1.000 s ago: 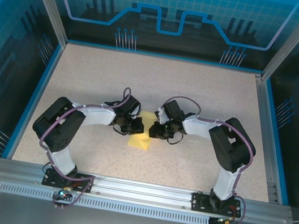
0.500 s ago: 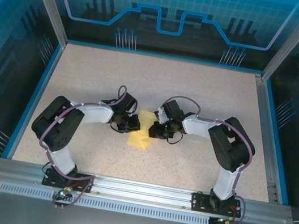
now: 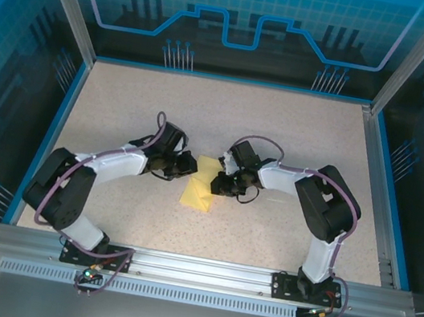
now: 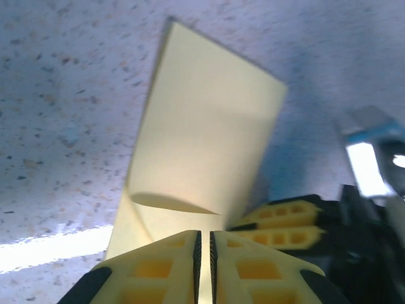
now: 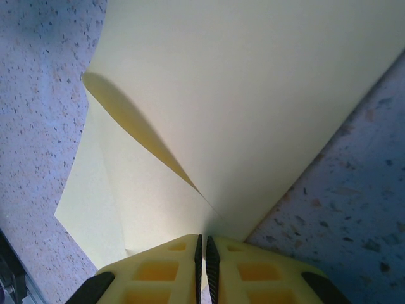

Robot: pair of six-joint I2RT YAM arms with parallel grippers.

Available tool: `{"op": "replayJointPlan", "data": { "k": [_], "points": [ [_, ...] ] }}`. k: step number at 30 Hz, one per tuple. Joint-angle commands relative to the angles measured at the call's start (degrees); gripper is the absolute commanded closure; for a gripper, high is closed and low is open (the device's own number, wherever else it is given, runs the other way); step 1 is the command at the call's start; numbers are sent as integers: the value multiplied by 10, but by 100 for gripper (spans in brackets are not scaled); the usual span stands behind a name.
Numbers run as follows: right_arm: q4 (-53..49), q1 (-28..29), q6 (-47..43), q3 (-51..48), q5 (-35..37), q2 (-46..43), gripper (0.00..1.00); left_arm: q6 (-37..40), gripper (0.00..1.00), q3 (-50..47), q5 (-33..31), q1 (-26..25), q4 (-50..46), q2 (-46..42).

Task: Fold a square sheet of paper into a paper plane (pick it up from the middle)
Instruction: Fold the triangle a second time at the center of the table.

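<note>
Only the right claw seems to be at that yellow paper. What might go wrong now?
Only the right gripper is at the thin square sheet of paper; pulling might tear it. The sheet bows in a loose curl, not a crease, so the fold could land crooked.

The speckled beige table (image 3: 296, 140) (blue-edged) carries a folded pale yellow paper sheet (image 3: 200, 192) near its centre.
</note>
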Motion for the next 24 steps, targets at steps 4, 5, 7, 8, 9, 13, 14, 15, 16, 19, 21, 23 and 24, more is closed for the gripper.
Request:
{"op": "replayJointPlan", "data": {
  "k": [4, 5, 7, 8, 9, 13, 14, 15, 16, 19, 21, 23, 24],
  "points": [
    [-26, 4, -6, -7, 31, 39, 85, -10, 84, -14, 55, -16, 41, 30],
    [-25, 4, -6, -7, 31, 40, 85, -9, 84, -8, 56, -20, 40, 39],
    [-25, 4, -6, -8, 31, 41, 85, -8, 84, 6, 57, -26, 33, 66],
    [-25, 4, -6, -8, 32, 41, 85, -9, 85, 11, 53, -27, 30, 75],
    [-26, 4, -6, -8, 33, 42, 85, -11, 85, 12, 50, -28, 30, 84],
    [-34, 5, -12, -4, 37, 42, 85, -14, 85, 22, 23, -27, 16, 106],
    [-39, 6, -15, -2, 40, 44, 85, -12, 85, 26, 19, -27, 10, 111],
    [-48, 8, -18, 2, 47, 47, 85, -11, 85, 32, 11, -28, 0, 117],
    [-56, 10, -22, 6, 54, 51, 85, -9, 86, 36, 3, -26, -11, 122],
    [-67, 12, -23, 9, 66, 59, 85, -2, 86, 40, -23, -26, -35, 126],
    [-69, 12, -23, 9, 72, 61, 86, -2, 86, 37, -35, -22, -43, 121],
    [-70, 13, -23, 8, 73, 64, 86, 2, 86, 32, -42, -14, -49, 115],
    [-69, 12, -23, 6, 74, 64, 86, 2, 86, 29, -46, -10, -51, 112]
  ]
}}
